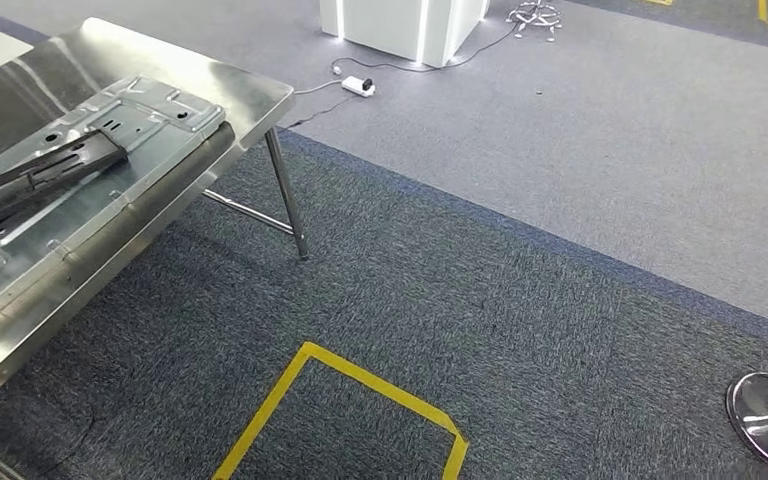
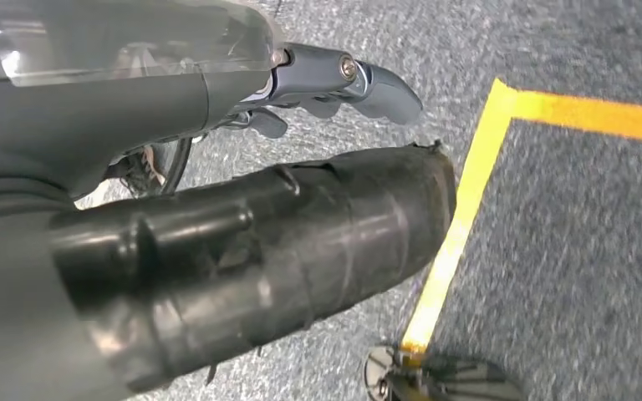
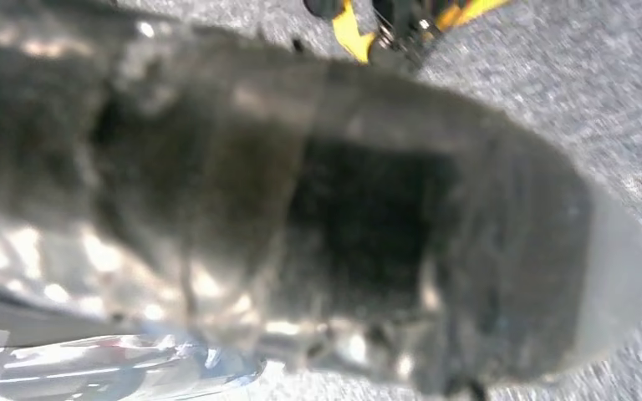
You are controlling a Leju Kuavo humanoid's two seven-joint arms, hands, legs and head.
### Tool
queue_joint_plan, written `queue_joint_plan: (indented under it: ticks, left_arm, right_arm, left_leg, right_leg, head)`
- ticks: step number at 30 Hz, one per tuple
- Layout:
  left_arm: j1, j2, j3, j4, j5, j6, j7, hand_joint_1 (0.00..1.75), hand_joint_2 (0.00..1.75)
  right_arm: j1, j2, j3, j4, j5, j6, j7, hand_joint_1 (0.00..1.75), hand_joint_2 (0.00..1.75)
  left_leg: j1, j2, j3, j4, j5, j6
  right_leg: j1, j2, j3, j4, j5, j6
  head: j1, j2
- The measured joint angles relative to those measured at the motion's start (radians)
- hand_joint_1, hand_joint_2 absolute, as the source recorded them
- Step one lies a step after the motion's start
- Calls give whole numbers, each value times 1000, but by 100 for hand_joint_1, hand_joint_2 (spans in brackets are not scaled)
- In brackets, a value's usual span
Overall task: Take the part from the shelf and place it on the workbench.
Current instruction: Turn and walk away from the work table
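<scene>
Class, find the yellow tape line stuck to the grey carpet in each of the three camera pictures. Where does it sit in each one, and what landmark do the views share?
Head view: the yellow tape line forms a corner low in the middle of the picture.
Left wrist view: it runs along the right side, bending at the top.
Right wrist view: a short piece shows at the top edge, blurred.
Shared landmark: the speckled grey carpet under the tape.

Right wrist view was blurred; dark taped thumb hid rest of right hand, grip unclear. Left fingers [image 2: 334, 79] partly behind taped thumb. Workbench [image 1: 210, 85] cut off at left edge.
</scene>
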Motion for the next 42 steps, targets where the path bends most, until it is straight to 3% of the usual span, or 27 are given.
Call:
queue_joint_plan:
  ticks: [2, 4, 6, 7, 8, 10, 12, 13, 15, 17, 19, 21, 22, 23, 24, 26, 28, 30, 32, 34, 36, 37, 38, 39, 40, 42]
  left_arm:
    - [-1, -1, 0, 0, 0, 0, -5, 0, 0]
    - [1, -1, 0, 0, 0, 0, -8, 0, 0]
    - [3, -2, 0, 0, 0, 0, -9, 0, 0]
    - [3, -2, 0, 0, 1, 0, -9, 0, 0]
    - [2, -2, 0, 0, 1, 0, -10, 0, 0]
    - [1, -3, 0, 0, 1, 0, -10, 0, 0]
    - [0, -4, 0, 0, 1, 0, -8, 0, 0]
    - [-2, -5, 0, 0, 1, 0, -6, 0, 0]
    - [-6, -6, 0, 0, 0, 0, -4, 0, 0]
    - [-7, -7, 0, 0, 0, 0, -4, 0, 0]
    - [-4, -7, 0, 0, 0, 0, -4, 0, 0]
    - [0, -7, 0, 0, 0, -1, -2, 0, 0]
    - [2, -7, 0, 0, 1, -2, -2, 0, 0]
    - [3, -7, 0, 0, 1, -3, -2, 0, 0]
    - [3, -7, 0, 0, 1, -4, -3, 0, 0]
    - [3, -7, 0, 0, 2, -6, -7, 0, 0]
    - [2, -7, 0, 0, 2, -8, -12, 0, 0]
    - [-3, -8, 1, 0, 4, -8, -14, 0, 0]
    - [-5, -8, 1, 0, 6, -9, -15, 0, 0]
    - [-3, -8, 1, 0, 4, -9, -13, 0, 0]
    - [1, -8, 1, 0, 2, -9, -9, 0, 0]
    - [2, -8, 1, 0, 2, -9, -8, 0, 0]
    - [2, -8, 1, 0, 2, -9, -7, 0, 0]
    - [1, -8, 1, 0, 2, -9, -7, 0, 0]
    - [0, -8, 1, 0, 2, -9, -7, 0, 0]
    - [-1, -8, 1, 0, 1, -9, -7, 0, 0]
  right_arm:
    - [-1, 2, 4, 3, 8, 6, -1, 0, 0]
    - [-5, 3, 9, 5, 13, 11, -1, 0, 0]
    - [-7, 4, 14, 6, 16, 17, -1, 0, 0]
    - [-6, 4, 17, 7, 19, 18, -1, 0, 0]
    - [-5, 4, 19, 7, 21, 20, -1, 0, 0]
    - [-5, 4, 22, 8, 25, 20, -1, 0, 0]
    - [-7, 4, 24, 9, 27, 19, 0, 0, 0]
    - [-8, 4, 24, 9, 27, 19, 0, 0, 0]
    - [-8, 3, 25, 10, 28, 18, 1, 0, 0]
    - [-8, 3, 26, 10, 29, 18, 1, 0, 0]
    - [-10, 3, 27, 10, 30, 17, 2, 0, 0]
    - [-10, 3, 28, 11, 31, 17, 5, 0, 0]
    - [-10, 3, 28, 12, 32, 16, 8, 0, 0]
    - [-9, 3, 28, 13, 34, 16, 10, 0, 0]
    - [-9, 3, 28, 13, 35, 16, 11, 0, 0]
    - [-10, 3, 29, 14, 39, 18, 12, 0, 0]
    - [-11, 3, 31, 14, 42, 19, 10, 0, 0]
    - [-8, 3, 32, 14, 45, 20, 7, 0, 0]
    - [-6, 3, 32, 15, 48, 20, 7, 0, 0]
    - [-9, 4, 34, 17, 50, 19, 11, 0, 0]
    - [-11, 4, 36, 19, 53, 19, 14, 0, 0]
    - [-10, 4, 36, 20, 54, 19, 15, 0, 0]
    - [-8, 4, 37, 21, 55, 19, 16, 0, 0]
    - [-7, 4, 37, 22, 56, 18, 17, 0, 0]
    - [-6, 4, 37, 22, 57, 18, 18, 0, 0]
    - [-8, 4, 37, 22, 59, 18, 17, 0, 0]
  left_leg:
    - [1, 25, 5, -11, 8, 15]
    - [-3, 51, 4, -14, 9, 22]
    - [-7, 79, 4, -13, 6, 24]
    - [-8, 93, 5, -13, 4, 24]
    - [-9, 104, 7, -12, 2, 23]
    - [-11, 125, 15, -12, -4, 19]
    - [-14, 143, 21, -12, -10, 10]
    - [-15, 153, 23, -12, -13, 6]
    - [-15, 163, 29, -12, -18, -3]
    - [-13, 119, 17, 26, -48, -12]
    - [-10, 65, -35, 139, -110, -17]
    - [-8, 55, -92, 252, -149, -20]
    - [-6, 54, -104, 268, -140, -21]
    - [-5, 53, -97, 243, -111, -23]
    - [-2, 45, -75, 185, -69, -24]
    - [5, -3, -27, 65, -14, -25]
    - [5, -36, -13, 20, -8, -19]
    - [2, -19, -11, 14, -4, -5]
    - [2, 6, -7, 4, 3, 10]
    - [-1, 34, -6, -2, 6, 19]
    - [-6, 64, -7, -1, 4, 23]
    - [-8, 77, -6, -1, 2, 24]
    - [-10, 90, -5, -1, 1, 24]
    - [-11, 100, -2, -1, -2, 24]
    - [-12, 110, 2, -2, -4, 23]
    - [-15, 128, 8, -1, -9, 16]
  right_leg:
    - [1, -44, -24, 50, -31, 7]
    - [2, -102, -82, 169, -94, 12]
    - [-1, -120, -129, 266, -126, 16]
    - [-2, -123, -128, 266, -115, 15]
    - [-2, -128, -106, 227, -88, 13]
    - [7, -169, -30, 87, -29, -1]
    - [20, -207, 14, 1, -8, -16]
    - [25, -209, 15, -8, -11, -20]
    - [23, -184, 15, -16, -6, -27]
    - [15, -162, 21, -28, 2, -36]
    - [12, -140, 23, -33, 5, -43]
    - [13, -113, 22, -31, 5, -46]
    - [12, -98, 23, -29, 4, -45]
    - [10, -82, 23, -26, 3, -44]
    - [8, -67, 24, -21, 0, -40]
    - [6, -40, 17, -5, -7, -29]
    - [4, -19, 5, 5, -8, -15]
    - [0, -3, -3, 4, -3, -2]
    - [0, -37, -19, 34, -22, 7]
    - [3, -96, -68, 135, -77, 13]
    - [2, -117, -126, 251, -123, 17]
    - [1, -120, -136, 273, -122, 16]
    - [0, -123, -127, 257, -103, 15]
    - [1, -130, -98, 205, -71, 11]
    - [4, -148, -60, 134, -39, 5]
    - [18, -189, -3, 25, -8, -10]
  head:
    - [1, 0]
    - [2, 0]
    - [2, 0]
    - [2, 0]
    - [2, 0]
    - [2, 0]
    - [2, 0]
    - [2, 0]
    - [1, 0]
    - [1, 0]
    - [1, 0]
    - [0, 0]
    - [0, 0]
    - [0, 0]
    - [1, 0]
    - [1, 0]
    - [1, 0]
    - [1, 0]
    - [1, 0]
    - [2, 0]
    - [2, 0]
    - [2, 0]
    - [2, 0]
    - [2, 0]
    - [2, 0]
    - [2, 0]
